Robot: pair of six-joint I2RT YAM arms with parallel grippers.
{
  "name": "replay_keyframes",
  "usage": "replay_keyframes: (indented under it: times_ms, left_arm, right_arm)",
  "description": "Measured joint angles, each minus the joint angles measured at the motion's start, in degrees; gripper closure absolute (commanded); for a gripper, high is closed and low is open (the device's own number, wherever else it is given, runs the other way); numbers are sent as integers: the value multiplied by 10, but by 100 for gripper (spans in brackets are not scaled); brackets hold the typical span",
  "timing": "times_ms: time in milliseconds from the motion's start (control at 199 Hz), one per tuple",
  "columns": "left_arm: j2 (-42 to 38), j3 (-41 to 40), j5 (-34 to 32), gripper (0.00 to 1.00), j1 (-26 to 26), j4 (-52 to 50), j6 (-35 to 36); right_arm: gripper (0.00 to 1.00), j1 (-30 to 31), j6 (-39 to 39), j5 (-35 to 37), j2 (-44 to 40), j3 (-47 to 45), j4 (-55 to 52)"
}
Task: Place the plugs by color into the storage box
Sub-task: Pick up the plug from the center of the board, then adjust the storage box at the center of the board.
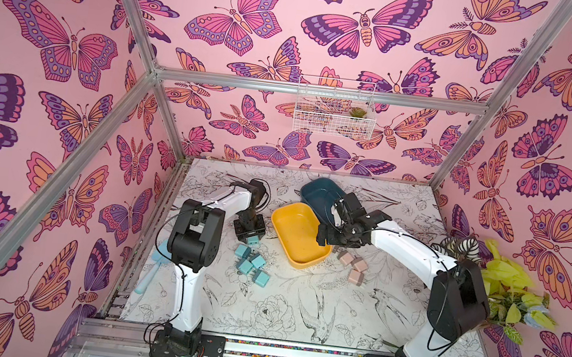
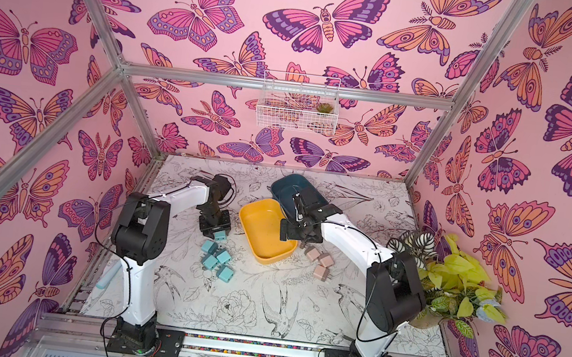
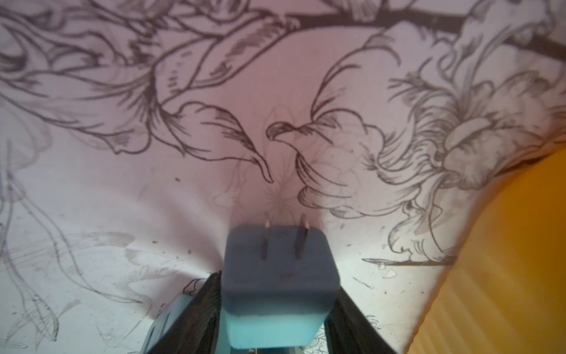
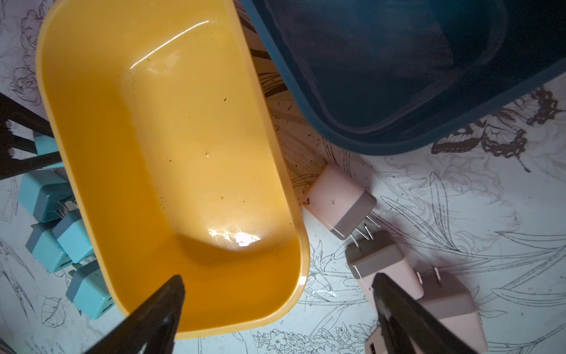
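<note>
In a top view: left jaws clamping one teal plug (image 1: 252,238) just beside yellow tray (image 1: 294,233); other teal plugs (image 1: 251,263) loose on counter (image 1: 298,301). Left wrist: teal plug (image 3: 277,275) pinched, prongs outward. Right wrist: right jaws spread wide; pink plugs (image 4: 340,202) beside yellow tray (image 4: 301,245).

Near tray (image 1: 292,233) mid table (image 1: 298,301), far tray (image 1: 316,191) just behind-right, left plug cluster (image 1: 250,266) left of near tray, lone plug (image 3: 277,269) gripped by left gripper (image 1: 251,238) just beyond it, right plug cluster (image 1: 353,265) at tray's right, potted plant (image 1: 503,287) at right edge.
</note>
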Motion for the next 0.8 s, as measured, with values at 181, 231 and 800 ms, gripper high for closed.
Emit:
replay_keyframes:
  times_ms: [181,231,800]
  left_arm:
    - [3,0,-10,50,-1,0,11]
    - [3,0,-14,47,-1,-1,15]
    - [14,29,-47,43,-3,2,52]
  right_arm:
    - [3,0,1,-12,0,-16,9]
    - [3,0,1,-15,0,-20,9]
    - [3,3,0,-21,0,-26,12]
